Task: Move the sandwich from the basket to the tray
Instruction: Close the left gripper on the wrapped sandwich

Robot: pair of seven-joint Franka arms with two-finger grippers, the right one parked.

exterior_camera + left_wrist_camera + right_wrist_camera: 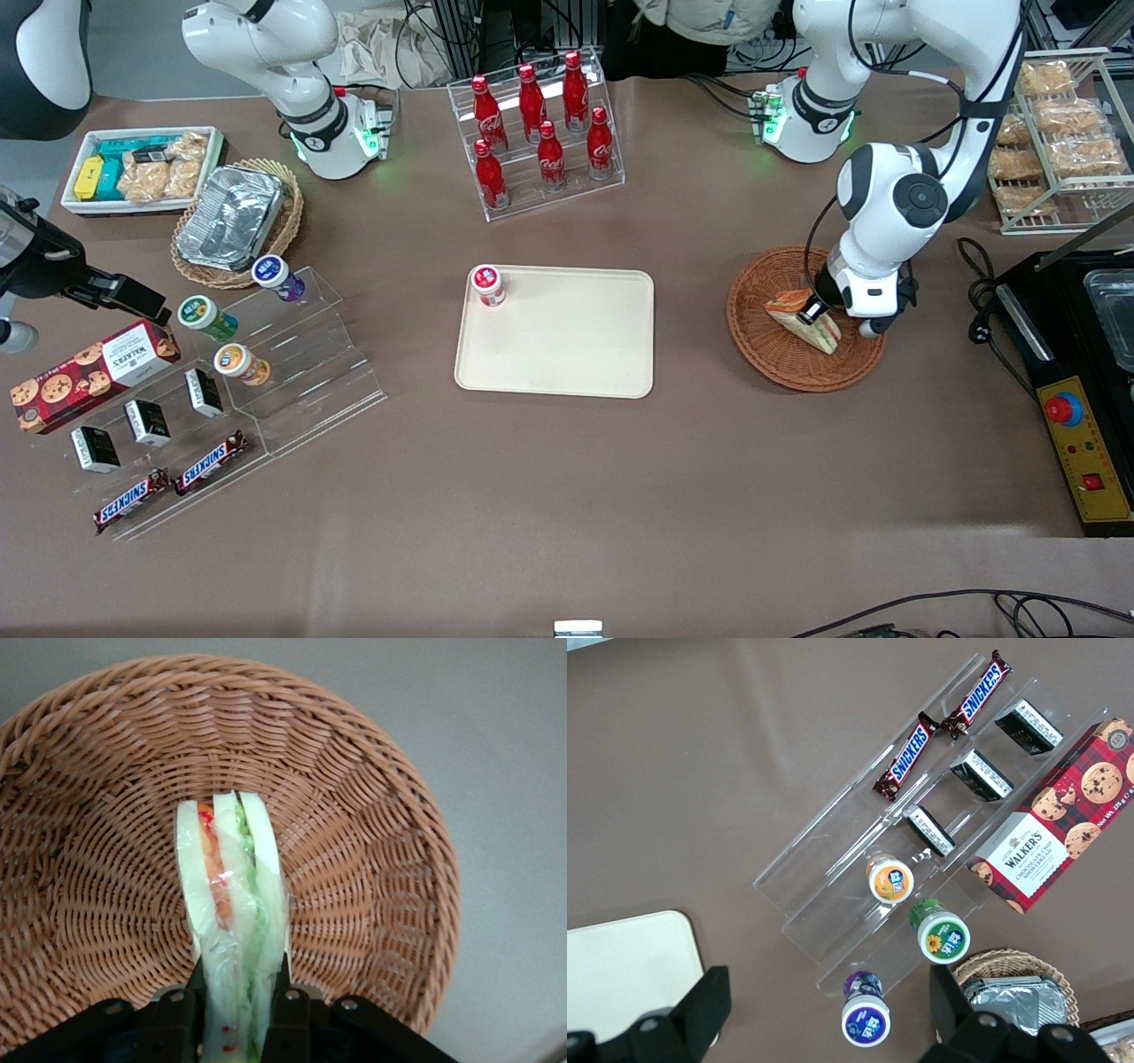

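From my station I saw the left gripper (811,312) down inside the reddish-brown wicker basket (780,363), its two fingers (175,1019) pressed against the flat bread faces of the sandwich (802,317), so the tool was clamped narrow around the wedge. In the wrist camera the sandwich (232,904) stood on edge between the pads, showing white bread with orange, red and green filling under a clear wrap, and the woven basket (106,815) floor curved up around it. I could not tell whether the wedge touched the weave or hung just above it. The basket sat toward the working arm's end of the table, well apart from the cream tray (567,354), which lay flat near the table's middle. A small red-capped cup (487,285) stood on the tray's corner nearest the parked arm and farthest from the front camera. Farther from that camera than the tray, a clear tiered rack held red cola bottles (540,133).
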